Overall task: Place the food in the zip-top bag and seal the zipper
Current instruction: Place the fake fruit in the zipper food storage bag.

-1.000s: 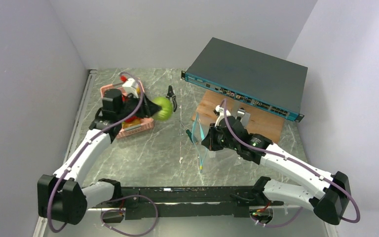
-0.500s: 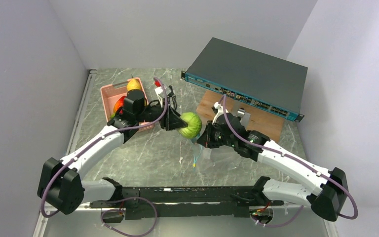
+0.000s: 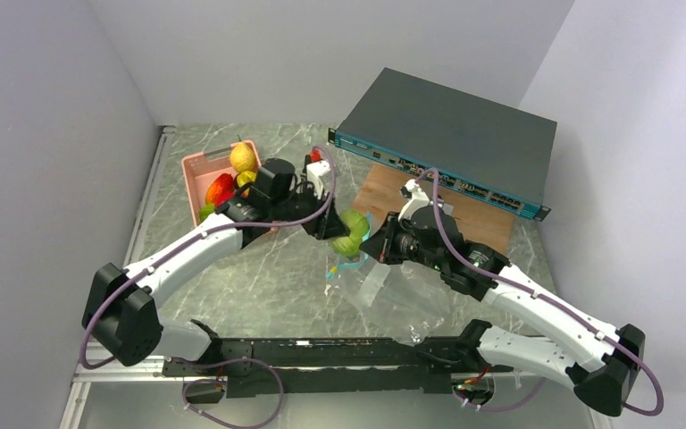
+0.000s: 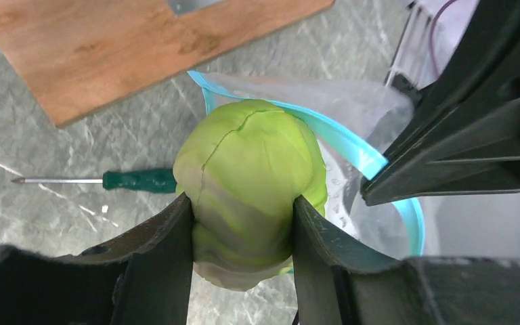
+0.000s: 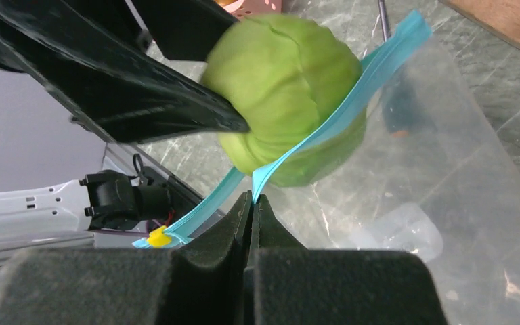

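Observation:
My left gripper [image 3: 344,228] is shut on a glossy green fruit [image 3: 352,231] and holds it at the open mouth of the zip-top bag [image 3: 397,288]. In the left wrist view the fruit [image 4: 250,162] sits between my fingers, partly inside the teal zipper strip [image 4: 345,143]. My right gripper [image 5: 252,200] is shut on the zipper strip [image 5: 379,61] and holds the mouth up; the fruit [image 5: 281,74] is half past that edge. The zipper's yellow slider [image 5: 157,236] hangs at the strip's end. More food, yellow [image 3: 243,156] and red [image 3: 219,189], lies in the pink basket [image 3: 195,168].
A dark network switch [image 3: 451,134] rests on a wooden board [image 3: 491,231] at the back right. A green-handled screwdriver [image 4: 139,180] lies on the marble table under the fruit. Grey walls stand close on the left, right and back.
My left arm has carried the green fruit from beside the basket rightward to the bag's mouth. My right gripper has shifted slightly, and the bag now hangs spread toward the front.

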